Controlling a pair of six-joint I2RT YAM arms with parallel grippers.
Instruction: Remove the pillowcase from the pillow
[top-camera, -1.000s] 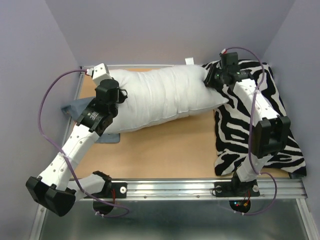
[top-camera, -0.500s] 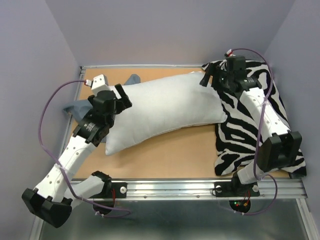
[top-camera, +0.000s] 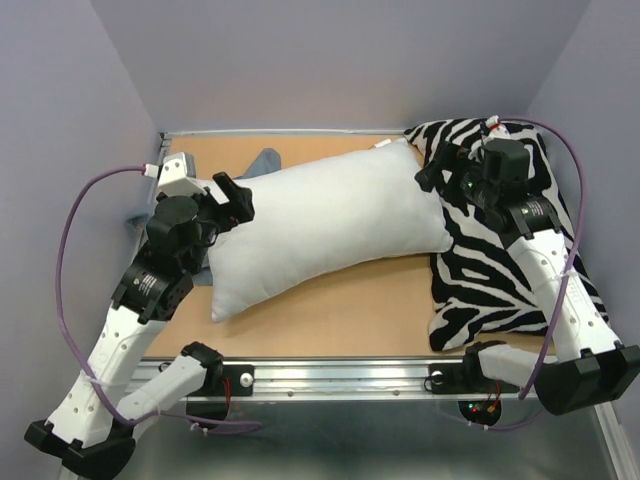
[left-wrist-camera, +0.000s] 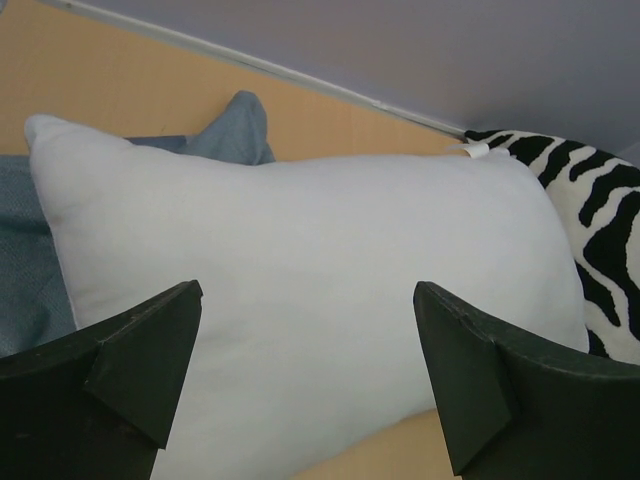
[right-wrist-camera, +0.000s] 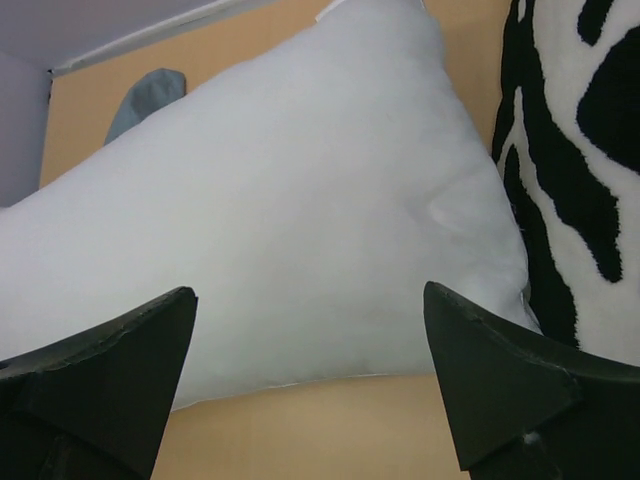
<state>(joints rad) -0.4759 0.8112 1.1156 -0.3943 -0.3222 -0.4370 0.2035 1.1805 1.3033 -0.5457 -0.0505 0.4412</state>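
The bare white pillow (top-camera: 330, 225) lies flat and slantwise across the wooden table, its right end resting against the zebra cushion. The blue-grey pillowcase (top-camera: 265, 160) lies crumpled behind and under the pillow's left end, with only a peak and a patch showing (left-wrist-camera: 235, 125) (right-wrist-camera: 145, 95). My left gripper (top-camera: 232, 198) hovers open just off the pillow's left end, nothing between its fingers (left-wrist-camera: 308, 300). At the pillow's right corner my right gripper (top-camera: 432, 168) is also open and empty (right-wrist-camera: 310, 295). Both wrist views look across the pillow (left-wrist-camera: 320, 260) (right-wrist-camera: 300, 230).
A black-and-white zebra-striped cushion (top-camera: 500, 270) covers the right side of the table (top-camera: 340, 315) and shows in both wrist views (left-wrist-camera: 600, 210) (right-wrist-camera: 590, 150). Purple walls close in the back and sides. A metal rail (top-camera: 400, 372) runs along the near edge.
Both grippers have opened and let go of the pillow, then drawn back toward their own sides. The pillow has dropped flat onto the table, and the pillowcase's peak now shows behind it.
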